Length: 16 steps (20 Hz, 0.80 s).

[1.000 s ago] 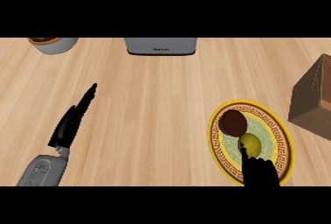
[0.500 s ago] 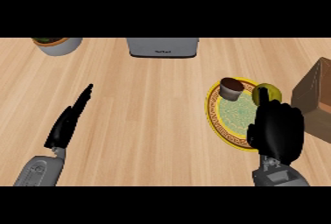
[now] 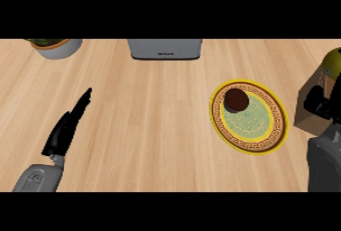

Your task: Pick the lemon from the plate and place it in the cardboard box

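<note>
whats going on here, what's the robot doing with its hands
The robot's right hand is holding the lemon at the view's right edge, over the cardboard box. The lemon is off the plate, which holds only a brown round item, and it does not look to be set down in the box yet. The left hand rests open at the counter's left side, holding nothing.

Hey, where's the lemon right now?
In the head view the lemon is at the far right edge, off the plate, held by the right robot hand above the cardboard box.
</note>
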{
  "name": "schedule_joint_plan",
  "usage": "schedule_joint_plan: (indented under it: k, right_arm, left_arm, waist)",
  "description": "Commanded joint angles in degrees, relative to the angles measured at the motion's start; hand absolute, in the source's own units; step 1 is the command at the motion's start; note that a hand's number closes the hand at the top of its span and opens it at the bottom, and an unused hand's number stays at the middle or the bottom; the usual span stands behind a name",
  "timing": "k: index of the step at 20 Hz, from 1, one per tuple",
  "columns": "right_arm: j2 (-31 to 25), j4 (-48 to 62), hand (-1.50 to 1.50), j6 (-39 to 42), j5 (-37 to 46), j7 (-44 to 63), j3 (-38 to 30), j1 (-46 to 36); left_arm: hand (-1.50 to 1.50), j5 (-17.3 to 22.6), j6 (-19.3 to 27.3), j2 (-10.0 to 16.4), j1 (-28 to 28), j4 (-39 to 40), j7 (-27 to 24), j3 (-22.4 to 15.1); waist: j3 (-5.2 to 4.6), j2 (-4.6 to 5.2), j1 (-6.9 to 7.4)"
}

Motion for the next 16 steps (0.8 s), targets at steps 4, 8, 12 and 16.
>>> schedule_joint_plan:
  k: [4,8,12,16]
  right_arm:
    - [-11.16,8.71,1.5,-1.11,-9.12,-7.01,-16.5,-2.86]
    - [-12.19,11.88,1.5,-2.91,-9.15,-7.35,-16.06,0.85]
    - [-14.92,18.89,1.5,-4.3,-12.59,-10.21,-21.18,2.5]
    - [-11.85,25.66,-1.5,0.16,-20.59,-10.35,-27.93,2.3]
  left_arm:
    - [0.0,-0.68,-0.11,-0.37,1.06,-1.77,0.88,0.55]
    - [0.0,-1.98,-0.11,-1.39,2.55,0.01,-2.36,0.56]
    - [0.0,-0.95,-1.43,-0.95,-0.43,1.9,-1.48,2.17]
    - [0.0,-0.4,-2.46,0.27,2.05,-3.58,1.48,1.82]
  waist:
    - [0.07,0.12,0.02]
    - [0.03,0.11,-0.05]
    - [0.03,0.19,-0.27]
    - [0.1,0.11,0.22]
